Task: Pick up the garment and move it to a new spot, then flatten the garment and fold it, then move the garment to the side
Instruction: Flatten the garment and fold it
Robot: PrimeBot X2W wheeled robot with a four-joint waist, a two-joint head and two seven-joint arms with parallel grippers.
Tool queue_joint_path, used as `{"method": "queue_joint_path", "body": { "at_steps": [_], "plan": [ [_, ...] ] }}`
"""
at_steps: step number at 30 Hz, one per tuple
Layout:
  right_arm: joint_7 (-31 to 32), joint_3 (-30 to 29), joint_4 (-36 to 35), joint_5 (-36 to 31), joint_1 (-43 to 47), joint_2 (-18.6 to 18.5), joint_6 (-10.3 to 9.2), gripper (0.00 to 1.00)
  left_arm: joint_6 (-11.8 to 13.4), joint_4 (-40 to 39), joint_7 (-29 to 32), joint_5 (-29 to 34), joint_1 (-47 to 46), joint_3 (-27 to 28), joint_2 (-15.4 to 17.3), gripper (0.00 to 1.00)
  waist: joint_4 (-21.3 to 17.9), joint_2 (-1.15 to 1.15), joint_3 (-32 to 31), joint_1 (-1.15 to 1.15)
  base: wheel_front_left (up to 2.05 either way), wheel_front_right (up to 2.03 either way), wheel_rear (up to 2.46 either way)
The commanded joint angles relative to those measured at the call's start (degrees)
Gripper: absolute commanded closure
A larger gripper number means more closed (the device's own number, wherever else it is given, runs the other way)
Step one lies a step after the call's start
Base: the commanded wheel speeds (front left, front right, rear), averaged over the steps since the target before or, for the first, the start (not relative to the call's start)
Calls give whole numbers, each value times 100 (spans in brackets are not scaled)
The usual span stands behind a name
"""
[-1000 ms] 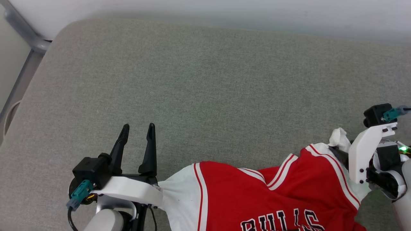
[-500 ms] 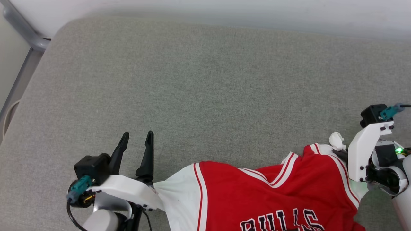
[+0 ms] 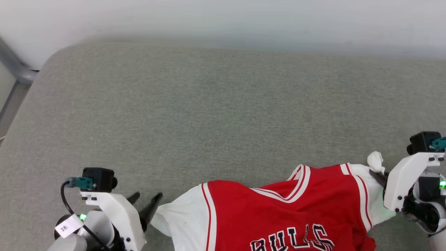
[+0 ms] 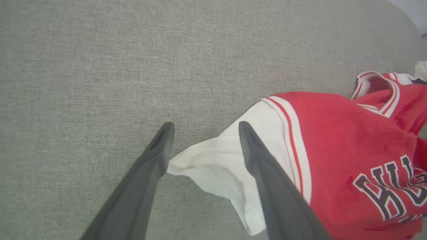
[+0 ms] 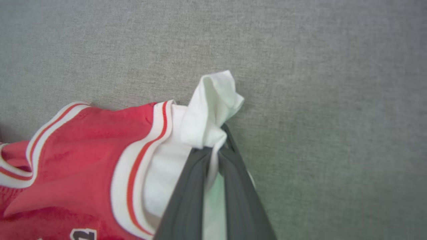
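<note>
At lower left, the left gripper (image 4: pixel 202 126) has its jaws apart astride the white sleeve of the red jersey shirt (image 3: pixel 278 216); the right gripper (image 5: pixel 217 146) is clamped on the other sleeve.

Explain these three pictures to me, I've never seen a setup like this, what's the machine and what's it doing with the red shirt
This is a two-armed robot. The wide picture comes from a camera on its head, looking down at a grey padded surface. The other two come from cameras on its wrists, looking along each claw's two dark fingers. A red jersey with white sleeves lies on the surface. The right claw is pinched shut on the bunched white sleeve. The left claw is open, its fingers spread either side of the other sleeve's edge, not gripping it.
</note>
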Motion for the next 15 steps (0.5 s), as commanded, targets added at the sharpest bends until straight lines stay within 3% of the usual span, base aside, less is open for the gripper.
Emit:
{"method": "queue_joint_path", "body": {
  "at_steps": [1, 9, 15],
  "plan": [
    [30, -72, -108, -47, 122, 104, -6, 100, -12, 9, 252, -88, 89, -38, 106, 0, -138, 0, -16, 0, 0, 0, 0],
    [169, -308, -608, -335, 416, 472, -5, 100, 52, 456, 1224, -217, -41, -408, 282, 0, -540, 0, 132, 0, 0, 0, 0],
    [260, -437, -823, -373, 513, 651, -5, 100, 4, 1162, 1622, -15, -204, -894, 116, 0, -725, 0, 255, 0, 0, 0, 0]
  ]
}}
